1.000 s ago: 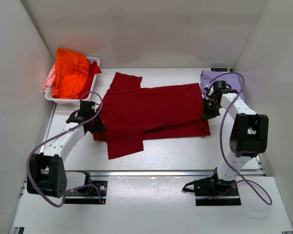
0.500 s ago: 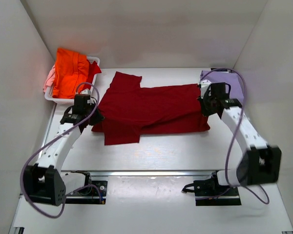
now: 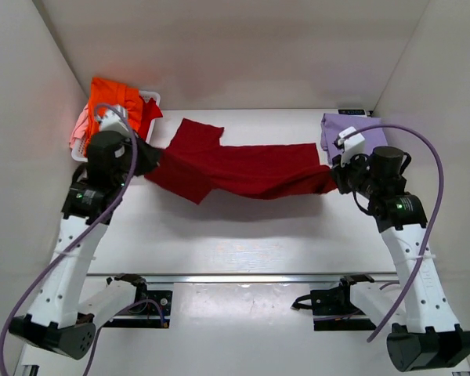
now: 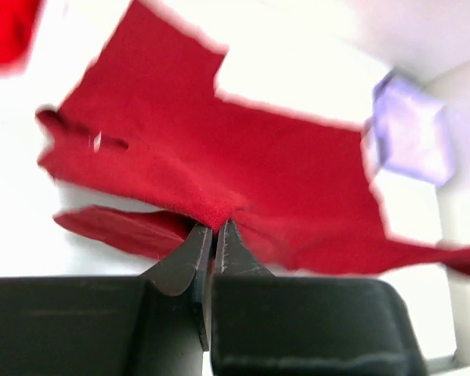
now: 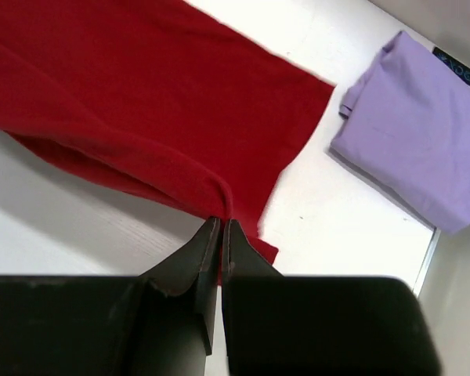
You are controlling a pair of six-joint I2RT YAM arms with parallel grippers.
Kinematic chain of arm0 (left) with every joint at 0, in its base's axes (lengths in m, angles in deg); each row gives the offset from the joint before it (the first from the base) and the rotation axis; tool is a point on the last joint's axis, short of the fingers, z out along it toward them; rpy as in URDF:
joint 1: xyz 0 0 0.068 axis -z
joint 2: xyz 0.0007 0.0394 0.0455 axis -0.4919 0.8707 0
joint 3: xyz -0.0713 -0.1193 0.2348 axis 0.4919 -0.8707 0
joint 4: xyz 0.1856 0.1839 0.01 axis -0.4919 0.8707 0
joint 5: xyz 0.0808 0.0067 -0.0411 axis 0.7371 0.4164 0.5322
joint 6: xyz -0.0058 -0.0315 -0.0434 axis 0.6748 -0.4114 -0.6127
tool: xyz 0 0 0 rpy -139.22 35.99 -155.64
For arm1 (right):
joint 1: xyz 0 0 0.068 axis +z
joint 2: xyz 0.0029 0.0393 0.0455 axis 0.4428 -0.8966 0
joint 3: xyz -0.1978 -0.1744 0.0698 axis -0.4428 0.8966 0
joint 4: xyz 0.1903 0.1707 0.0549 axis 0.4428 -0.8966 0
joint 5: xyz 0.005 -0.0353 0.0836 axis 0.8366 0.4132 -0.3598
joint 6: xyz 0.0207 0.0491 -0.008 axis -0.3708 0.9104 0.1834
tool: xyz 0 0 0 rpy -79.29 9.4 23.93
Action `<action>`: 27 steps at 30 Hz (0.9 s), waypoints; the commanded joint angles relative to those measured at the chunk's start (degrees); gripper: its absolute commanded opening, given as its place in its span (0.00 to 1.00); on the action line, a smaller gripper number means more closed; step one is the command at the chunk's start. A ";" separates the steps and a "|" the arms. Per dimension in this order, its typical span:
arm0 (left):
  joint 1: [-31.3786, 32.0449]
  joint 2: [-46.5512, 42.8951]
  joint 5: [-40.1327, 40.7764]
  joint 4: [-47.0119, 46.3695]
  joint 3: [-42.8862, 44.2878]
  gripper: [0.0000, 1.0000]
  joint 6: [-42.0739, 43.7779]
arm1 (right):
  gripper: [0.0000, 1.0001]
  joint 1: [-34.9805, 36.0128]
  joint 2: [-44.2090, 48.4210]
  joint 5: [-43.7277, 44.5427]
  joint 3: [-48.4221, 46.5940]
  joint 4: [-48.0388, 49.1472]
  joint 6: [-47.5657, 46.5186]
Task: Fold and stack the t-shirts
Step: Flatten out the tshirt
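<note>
Table (image 3: 258,231) beneath red shirt (image 3: 251,168), now aloft

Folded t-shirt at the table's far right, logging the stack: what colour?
The folded cloth t-shirt is lavender; right wrist view best.

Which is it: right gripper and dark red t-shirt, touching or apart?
Touching. In the right wrist view the right gripper pinches a fold of the dark red t-shirt, jaws shut.
</note>
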 commanded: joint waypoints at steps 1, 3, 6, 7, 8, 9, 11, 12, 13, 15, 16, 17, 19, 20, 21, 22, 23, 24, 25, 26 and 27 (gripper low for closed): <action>1.77 -2.46 7.72 1.93 9.62 0.00 2.22 | 0.00 0.52 -1.11 -2.37 1.40 -2.91 -2.23; 2.74 -3.16 9.05 2.29 10.34 0.00 2.49 | 0.00 0.79 -4.63 -1.40 1.94 -6.17 1.53; 2.22 -4.91 8.88 2.03 6.84 0.00 1.17 | 0.00 -2.10 -9.64 -1.83 4.56 -10.47 10.48; 2.56 -5.61 8.09 1.85 4.73 0.00 0.56 | 0.19 -3.68 -10.86 -6.19 5.70 -11.96 12.17; 2.31 -6.40 7.21 1.76 3.84 0.00 0.47 | 0.32 -6.48 -11.66 -8.84 7.37 -13.19 12.62; 2.30 -6.85 6.94 1.24 2.09 0.00 -0.14 | 0.45 -8.69 -11.93 -8.87 8.17 -13.12 15.15; 2.13 -7.55 5.89 0.97 0.32 0.00 -0.76 | 0.59 -10.03 -10.36 -8.52 11.06 -13.73 16.85; 2.22 -7.29 5.80 0.71 -0.73 0.00 -0.85 | 0.63 -9.68 -9.57 -7.56 12.21 -12.86 18.41; 1.87 -7.29 5.45 0.44 -1.52 0.00 -0.68 | 0.63 -9.33 -8.43 -5.12 13.43 -12.07 19.91; 2.04 -7.55 4.57 -0.35 -2.57 0.00 -1.20 | 0.58 -8.63 -7.45 -5.00 14.06 -9.97 22.73; 1.95 -7.56 4.22 -0.18 -3.36 0.00 -1.20 | 0.56 -8.45 -7.28 -5.53 14.67 -9.52 24.56; 2.21 -7.73 3.70 -0.87 -4.07 0.00 -1.46 | 0.55 -8.36 -7.62 -7.53 15.72 -6.99 25.80; 2.04 -8.00 3.08 -0.79 -5.30 0.00 -1.73 | 0.53 -8.10 -8.15 -9.65 18.00 -1.54 29.30; 2.30 -8.34 3.34 -1.23 -5.92 0.00 -1.64 | 0.50 -8.18 -8.94 -10.88 19.67 2.75 31.68; 2.13 -8.78 3.08 -1.14 -6.44 0.00 -1.90 | 0.49 -8.27 -9.12 -12.89 21.08 7.92 32.74; 2.13 -8.61 2.90 -0.97 -6.88 0.00 -1.99 | 0.46 -8.36 -10.42 -14.22 22.57 10.32 35.02; 2.22 -8.78 2.90 -1.40 -7.50 0.00 -1.91 | 0.45 -8.44 -11.57 -16.41 23.98 15.13 37.56; 2.13 -8.96 2.99 -0.97 -7.94 0.00 -1.91 | 0.45 -8.10 -13.23 -18.00 25.04 19.45 38.46; 2.04 -8.96 3.16 -0.97 -7.86 0.00 -1.99 | 0.44 -8.18 -14.21 -18.97 25.14 20.71 40.64; 2.13 -9.05 2.99 -1.23 -8.29 0.00 -1.99 | 0.46 -7.92 -16.22 -20.46 25.57 23.94 42.06; 1.78 -9.22 2.99 -1.23 -8.47 0.00 -1.99 | 0.46 -7.57 -18.24 -20.39 25.66 26.41 42.51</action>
